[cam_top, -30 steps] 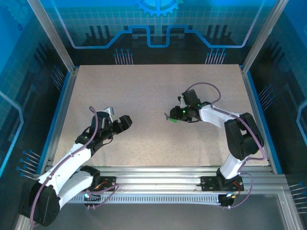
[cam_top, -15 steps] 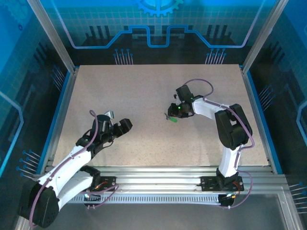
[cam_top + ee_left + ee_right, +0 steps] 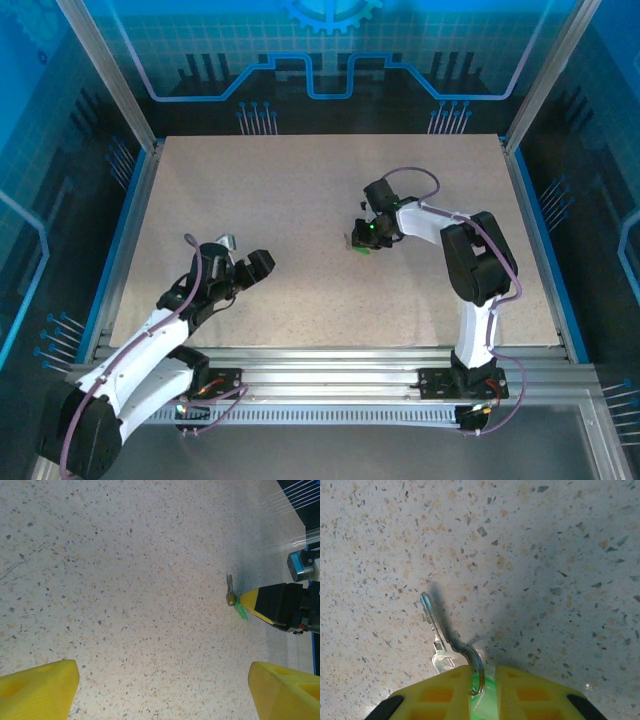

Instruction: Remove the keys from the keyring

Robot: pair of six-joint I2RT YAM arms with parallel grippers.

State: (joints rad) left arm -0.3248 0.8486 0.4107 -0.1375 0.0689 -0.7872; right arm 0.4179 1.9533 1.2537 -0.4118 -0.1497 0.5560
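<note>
A silver key (image 3: 436, 630) lies on the speckled table, hooked to a metal keyring (image 3: 476, 672) with a green tag (image 3: 487, 700) under it. My right gripper (image 3: 483, 680) straddles the ring and tag. Its yellow fingers stand narrowly apart: the ring is against the left one, with a gap to the right one. From above, the right gripper (image 3: 365, 238) sits mid-table with the key (image 3: 350, 240) at its tip. In the left wrist view the key (image 3: 230, 587) and tag (image 3: 243, 612) lie far ahead. My left gripper (image 3: 245, 265) is wide open over bare table.
The tabletop (image 3: 300, 190) is bounded by aluminium frame posts and blue side walls. The front rail (image 3: 330, 360) carries both arm bases. Open table separates the two grippers.
The right gripper has moved slightly left and down onto the keyring, and its jaws have narrowed around it. The left arm has drawn back a little toward its base, still open.
</note>
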